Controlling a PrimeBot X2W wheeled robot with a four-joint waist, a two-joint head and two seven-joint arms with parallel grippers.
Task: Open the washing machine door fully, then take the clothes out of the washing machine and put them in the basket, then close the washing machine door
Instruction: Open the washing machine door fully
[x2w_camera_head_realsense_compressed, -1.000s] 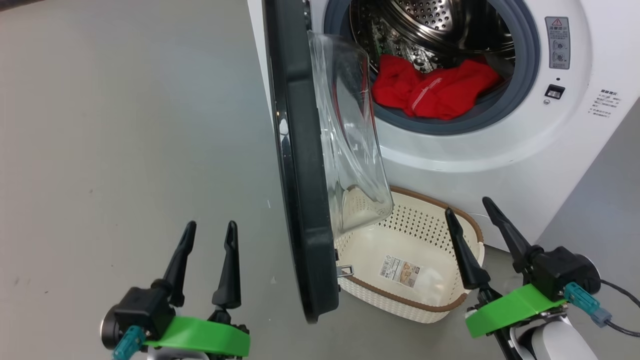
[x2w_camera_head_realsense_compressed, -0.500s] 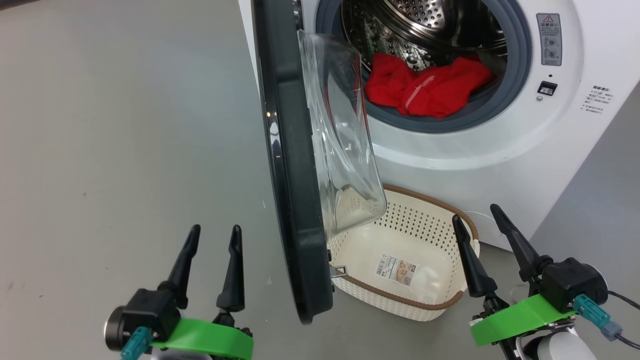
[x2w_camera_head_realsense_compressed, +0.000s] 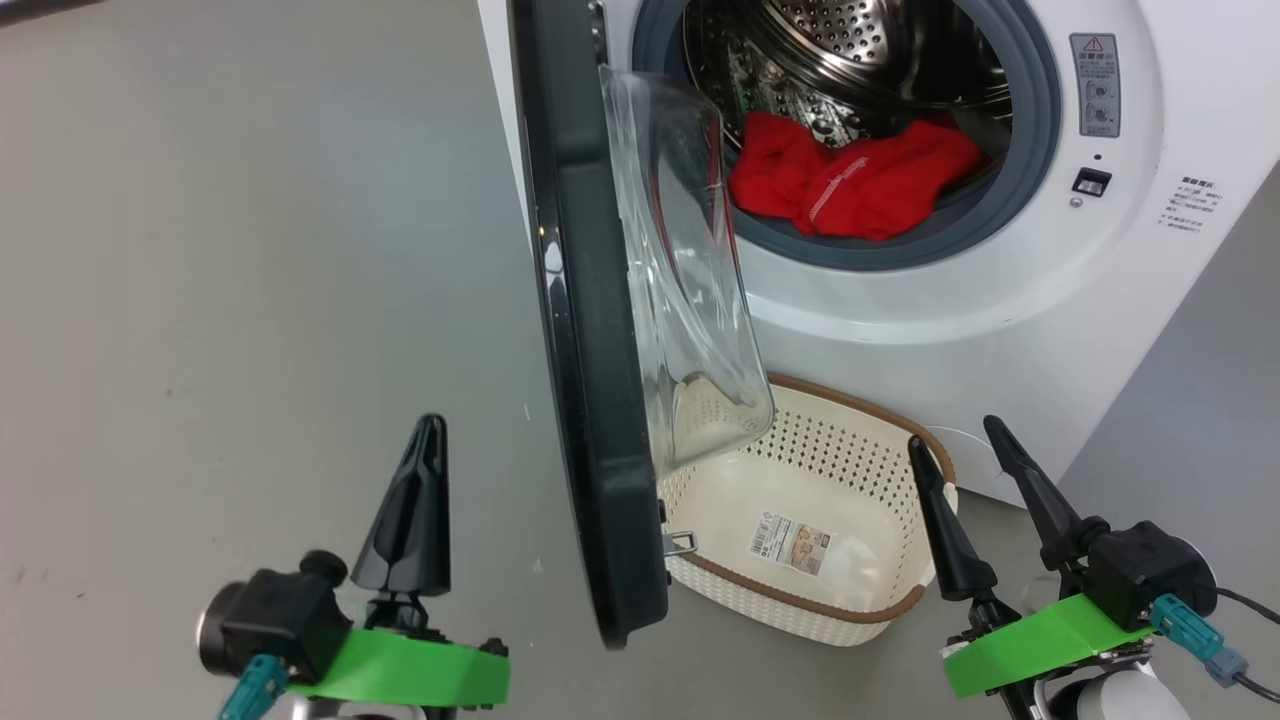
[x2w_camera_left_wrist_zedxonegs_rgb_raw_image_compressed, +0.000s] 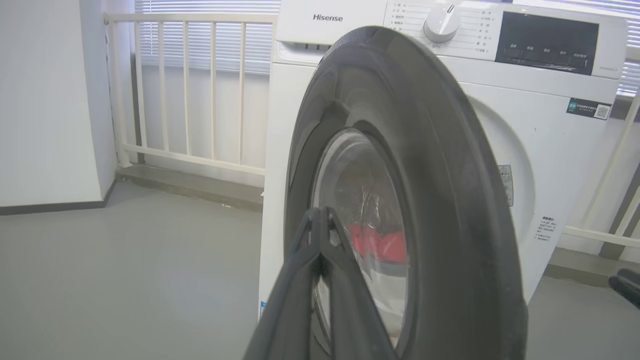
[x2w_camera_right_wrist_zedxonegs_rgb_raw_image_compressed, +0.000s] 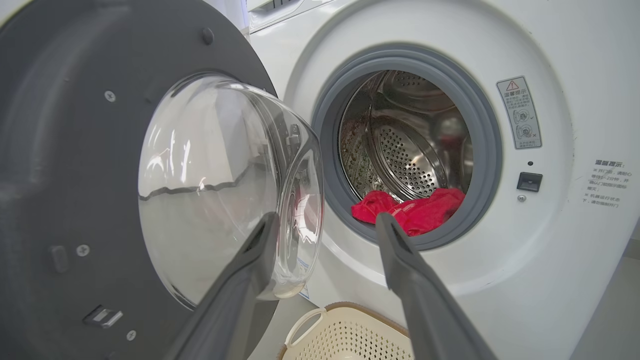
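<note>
Change noted: the left gripper (x2w_camera_head_realsense_compressed: 430, 432), whose fingers stood apart half a second ago, now has them pressed together into a single dark wedge on nothing, at the lower left of the head view above bare floor (x2w_camera_head_realsense_compressed: 250, 250). In the left wrist view the joined tips (x2w_camera_left_wrist_zedxonegs_rgb_raw_image_compressed: 320, 216) point at the outer face of the washing machine door (x2w_camera_left_wrist_zedxonegs_rgb_raw_image_compressed: 450, 200), near it but not touching. The right gripper (x2w_camera_head_realsense_compressed: 953, 436) is unchanged: fingers spread and empty at the lower right, just beside the far end of the basket (x2w_camera_head_realsense_compressed: 770, 612). The small shift of the whole head picture over the last second is camera movement; the door (x2w_camera_head_realsense_compressed: 590, 350) has not swung, standing edge-on in centre frame, roughly square to the front of the washing machine (x2w_camera_head_realsense_compressed: 1000, 320), so open only partway. The clothes (x2w_camera_head_realsense_compressed: 850, 185) lie in the drum's mouth at upper centre-right, draped on the grey gasket (x2w_camera_head_realsense_compressed: 1035, 160), none removed. The basket sits on the floor at lower centre, directly under the door's glass bowl, holding no clothes. Judgement: the closed fingers look like a blunt pusher, but they are on the door's outer side, so pushing from there would close it; opening fully probably means going round the rim. Door step unfinished, and the unloading waits on it.
</note>
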